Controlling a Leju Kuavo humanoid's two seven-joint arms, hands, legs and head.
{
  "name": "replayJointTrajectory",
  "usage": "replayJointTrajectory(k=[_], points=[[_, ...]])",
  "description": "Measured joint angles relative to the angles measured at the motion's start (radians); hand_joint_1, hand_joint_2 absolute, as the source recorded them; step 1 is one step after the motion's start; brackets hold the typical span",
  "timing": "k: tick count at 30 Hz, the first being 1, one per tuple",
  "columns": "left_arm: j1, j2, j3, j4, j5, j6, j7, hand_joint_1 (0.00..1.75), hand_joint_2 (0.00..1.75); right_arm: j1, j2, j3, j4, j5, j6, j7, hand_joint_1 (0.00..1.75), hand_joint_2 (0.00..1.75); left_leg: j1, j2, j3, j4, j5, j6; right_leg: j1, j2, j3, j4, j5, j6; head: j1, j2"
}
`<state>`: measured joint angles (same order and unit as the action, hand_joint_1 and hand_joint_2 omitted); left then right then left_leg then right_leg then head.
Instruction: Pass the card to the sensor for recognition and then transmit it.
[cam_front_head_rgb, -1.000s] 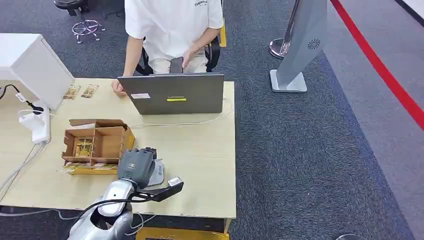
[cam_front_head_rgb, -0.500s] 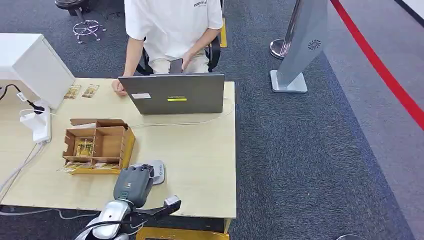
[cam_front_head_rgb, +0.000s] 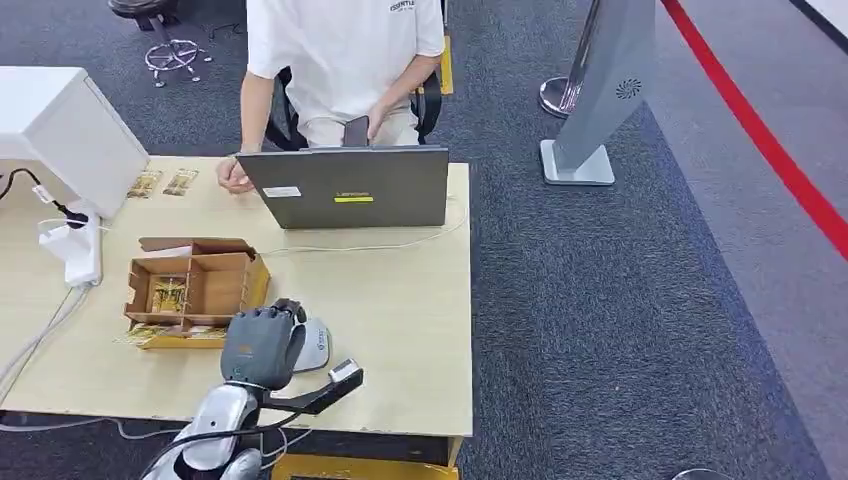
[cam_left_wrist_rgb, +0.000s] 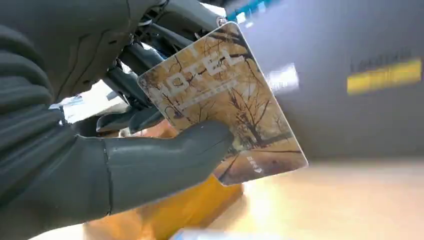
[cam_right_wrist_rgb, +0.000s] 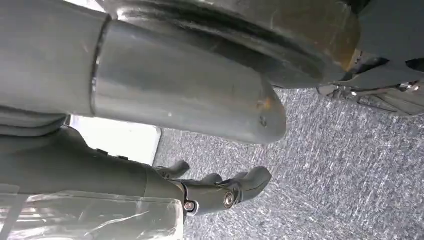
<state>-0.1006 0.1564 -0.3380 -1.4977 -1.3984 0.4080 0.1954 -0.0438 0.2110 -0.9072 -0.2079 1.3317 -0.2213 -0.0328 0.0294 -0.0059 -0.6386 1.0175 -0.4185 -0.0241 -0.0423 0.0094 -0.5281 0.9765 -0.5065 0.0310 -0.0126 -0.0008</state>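
My left hand (cam_front_head_rgb: 262, 345) hovers over the near part of the wooden table (cam_front_head_rgb: 400, 310), right beside the small grey-white sensor pad (cam_front_head_rgb: 318, 346), partly covering it. In the left wrist view the same hand (cam_left_wrist_rgb: 75, 125) pinches a brown hotel card (cam_left_wrist_rgb: 225, 105) printed with trees, thumb (cam_left_wrist_rgb: 190, 150) pressed on its face and darker fingers behind it. The card stands tilted in front of the laptop's grey lid (cam_left_wrist_rgb: 350, 75). My right hand (cam_right_wrist_rgb: 225, 192) hangs beside my body above the carpet, fingers loosely apart and holding nothing.
A cardboard box (cam_front_head_rgb: 195, 288) with cards in its compartments sits just left of my left hand. A closed-back laptop (cam_front_head_rgb: 345, 187) stands at the far table edge, a person (cam_front_head_rgb: 340, 60) seated behind it. A white box (cam_front_head_rgb: 70, 130) and power strip (cam_front_head_rgb: 80, 250) occupy the left.
My left hand drew back toward the table's near edge half a second ago, uncovering the sensor pad, and has now come forward again beside it, the card still in its grip.
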Motion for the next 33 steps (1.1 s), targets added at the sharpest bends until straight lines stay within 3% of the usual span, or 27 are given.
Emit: replayJointTrajectory(k=[3, 5, 9, 15, 25, 26, 33], points=[[-0.047, 0.001, 0.023, 0.000, -0.012, 0.129, -0.043, 1.75, 1.75, -0.003, 0.000, 0.010, 0.000, 0.021, 0.008, -0.006, 0.00, 0.00, 0.000, -0.001, 0.000, 0.000, 0.000, 0.000, 0.000, -0.001, 0.000, 0.000, 0.000, 0.000, 0.000, 0.000], [-0.104, 0.008, 0.042, 0.002, -0.003, 0.150, -0.076, 1.75, 1.75, -0.005, 0.000, 0.016, 0.000, 0.032, 0.009, -0.014, 0.00, 0.00, 0.000, -0.001, 0.000, 0.000, 0.001, 0.000, 0.000, -0.001, 0.000, 0.000, 0.000, 0.000, 0.000, 0.000], [-0.279, 0.022, 0.085, 0.046, -0.007, 0.144, -0.121, 1.75, 1.75, -0.008, 0.000, 0.033, 0.000, 0.054, 0.011, -0.012, 0.00, 0.00, 0.001, -0.001, 0.000, 0.000, 0.003, 0.000, 0.001, -0.001, 0.000, 0.000, 0.002, 0.000, 0.000, 0.000], [-0.595, 0.037, 0.103, 0.251, -0.059, 0.113, -0.105, 1.75, 1.75, -0.014, -0.002, 0.054, 0.000, 0.072, 0.026, -0.012, 0.00, 0.00, 0.000, 0.000, -0.001, 0.000, 0.005, 0.001, 0.000, 0.001, 0.001, 0.001, 0.005, 0.001, 0.000, 0.000], [-0.732, 0.037, 0.103, 0.410, -0.071, 0.098, -0.077, 1.75, 1.75, -0.015, -0.002, 0.063, 0.002, 0.068, 0.027, 0.006, 0.00, 0.00, 0.000, 0.000, -0.002, 0.001, 0.004, 0.001, 0.000, 0.001, 0.000, 0.001, 0.005, 0.001, 0.000, 0.000], [-0.741, 0.037, 0.103, 0.428, -0.067, 0.098, -0.076, 0.00, 1.75, -0.015, -0.002, 0.063, 0.002, 0.069, 0.027, 0.011, 0.00, 0.00, 0.000, 0.000, -0.002, 0.000, 0.004, 0.001, 0.000, 0.001, 0.000, 0.001, 0.005, 0.001, 0.000, 0.000], [-0.744, 0.037, 0.103, 0.518, -0.055, 0.116, -0.065, 0.00, 1.75, -0.014, -0.002, 0.063, 0.002, 0.068, 0.025, 0.019, 0.00, 0.00, 0.000, 0.000, -0.002, 0.000, 0.004, 0.001, 0.000, 0.002, 0.000, 0.001, 0.005, 0.001, 0.000, 0.000]])
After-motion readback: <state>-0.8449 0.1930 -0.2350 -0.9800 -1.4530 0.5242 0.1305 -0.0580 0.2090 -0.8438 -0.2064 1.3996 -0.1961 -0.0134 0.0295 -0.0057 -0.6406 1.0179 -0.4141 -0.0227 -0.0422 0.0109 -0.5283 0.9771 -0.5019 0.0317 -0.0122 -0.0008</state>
